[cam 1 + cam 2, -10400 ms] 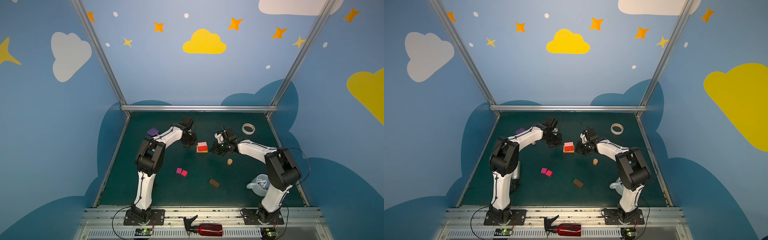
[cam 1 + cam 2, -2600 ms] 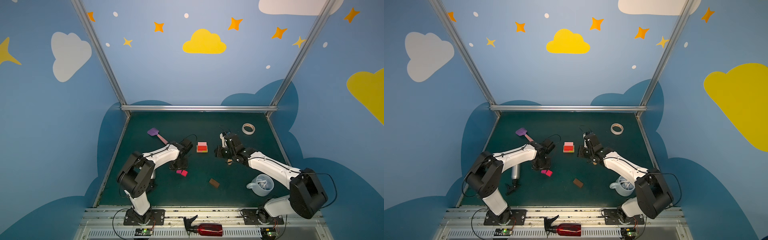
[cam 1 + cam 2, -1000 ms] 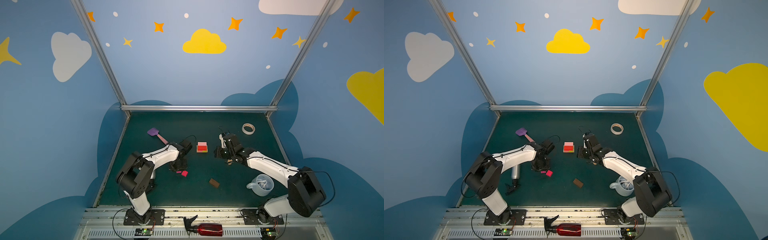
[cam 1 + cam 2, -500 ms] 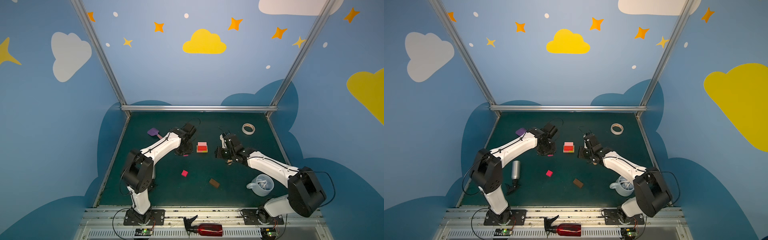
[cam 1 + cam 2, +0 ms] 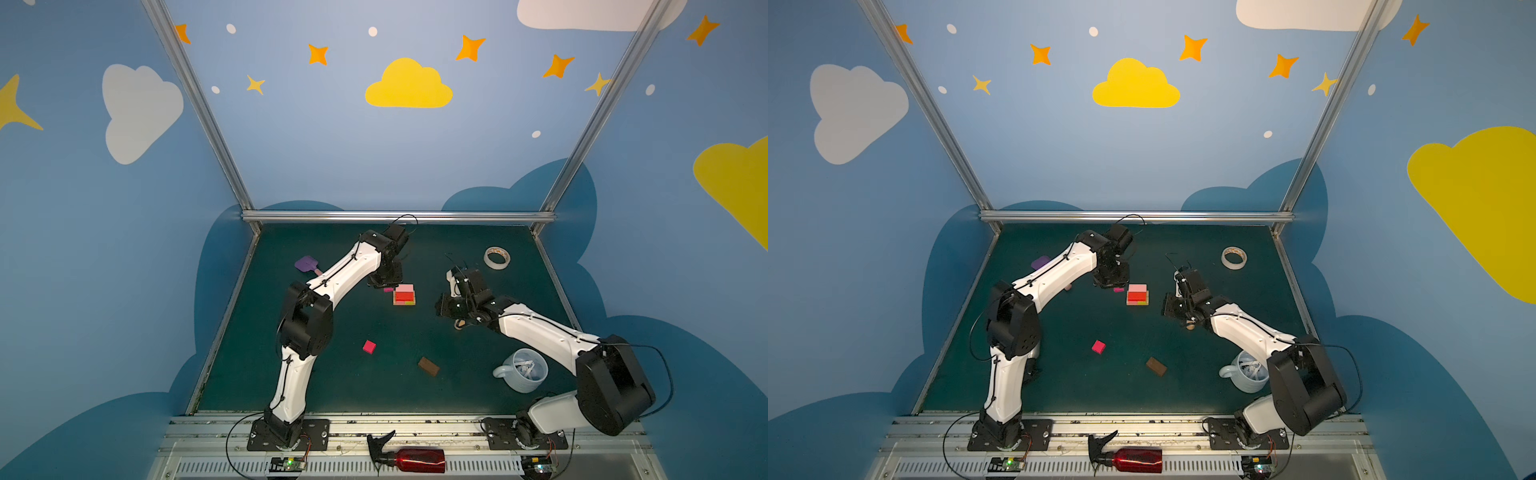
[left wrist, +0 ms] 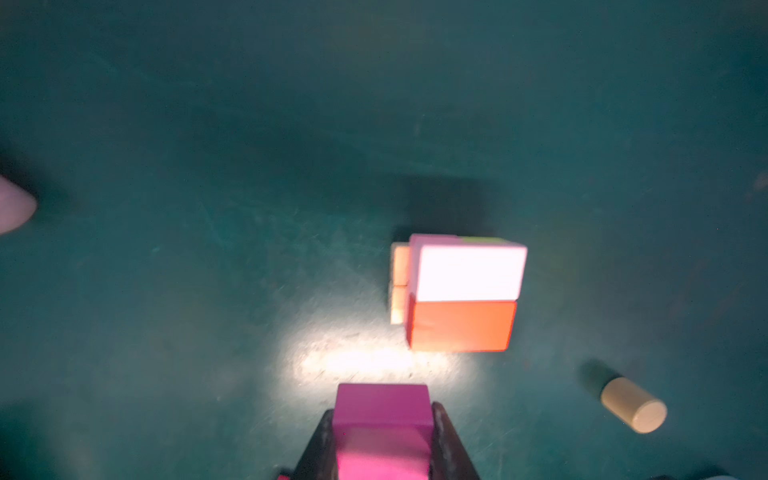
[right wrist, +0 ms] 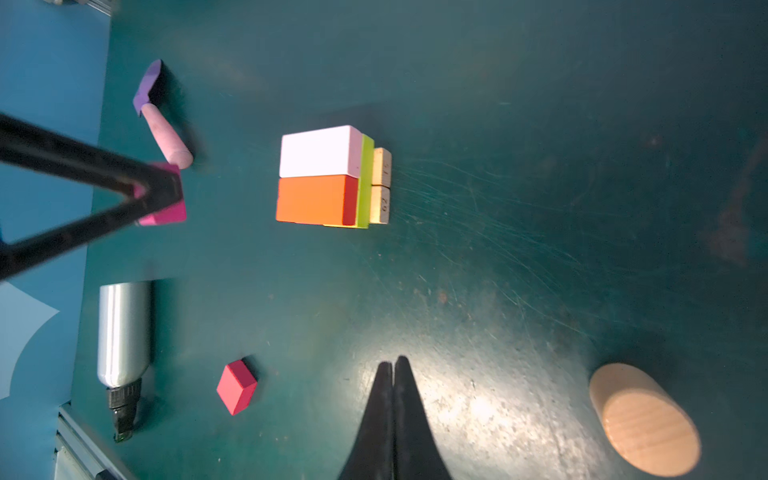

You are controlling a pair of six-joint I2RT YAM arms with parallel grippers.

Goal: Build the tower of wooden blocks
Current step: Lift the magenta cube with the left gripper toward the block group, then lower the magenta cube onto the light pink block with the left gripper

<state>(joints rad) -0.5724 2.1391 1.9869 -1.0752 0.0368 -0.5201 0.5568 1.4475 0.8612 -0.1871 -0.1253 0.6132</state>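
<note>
Pinching a magenta square (image 6: 382, 432) between the fingers of the left hand (image 6: 382, 409), apparently lifted clear of the counter (image 5: 332, 386), just beside the tower (image 6: 461, 291) and not yet over it. Across the tower, the right hand (image 7: 392, 363) pressed together and empty, low over the counter, near a tan cylinder (image 7: 644, 419) standing on its end.

Mid-counter, somewhat toward the far edge: the tower, three layers high, with a tan pair at the base, lime-green above, and pink and red side by side on top. Upper layers set slightly off from the tan base on one side.

Loose toward the near edge, well apart from the stack: a red square (image 5: 369, 346) and a brown block (image 5: 428, 366).

Judged about half built. Lower layers in place. Left to set down: the held magenta square, the red square, the brown block and the cylinder. Probably next: carrying the magenta square over the pink-and-red layer.
</note>
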